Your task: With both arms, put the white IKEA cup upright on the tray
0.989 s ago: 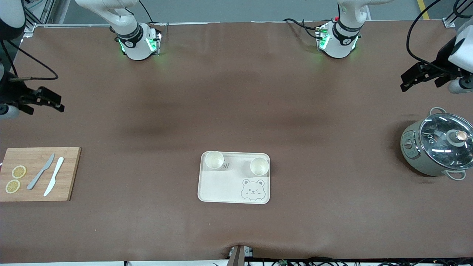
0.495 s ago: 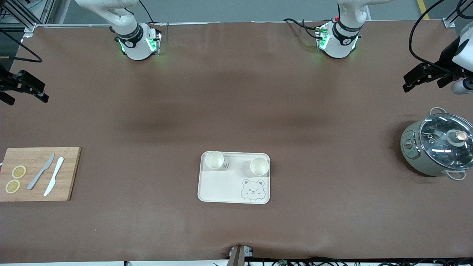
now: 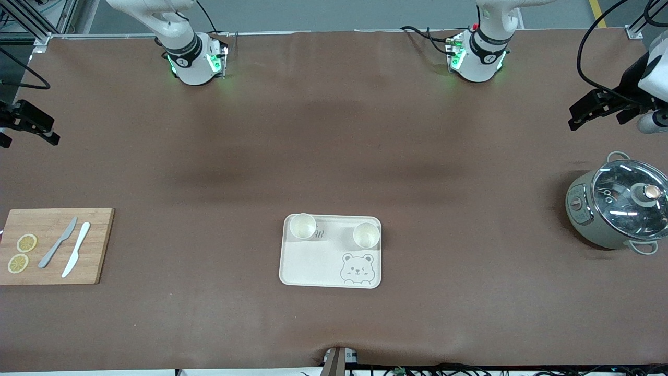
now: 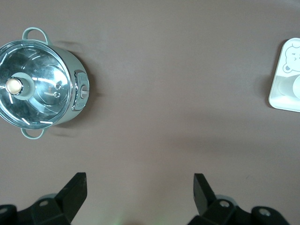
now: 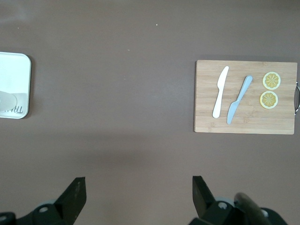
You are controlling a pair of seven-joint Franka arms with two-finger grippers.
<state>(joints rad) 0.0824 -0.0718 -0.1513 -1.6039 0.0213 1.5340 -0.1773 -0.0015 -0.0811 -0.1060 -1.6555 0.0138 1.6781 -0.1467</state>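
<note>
Brown table [image 3: 334, 156], cream tray [image 3: 313, 266]

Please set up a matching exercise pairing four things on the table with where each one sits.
Things:
1. cups
2. lemon slices
3. pot
4. left gripper

Places:
A. on the cutting board, beside the two knives
B. on the table, at the left arm's end
C. upright on the tray, along its edge farther from the front camera
D. up in the air, open, over bare table at the left arm's end

Pairs: 1-C, 2-A, 3-B, 4-D
</note>
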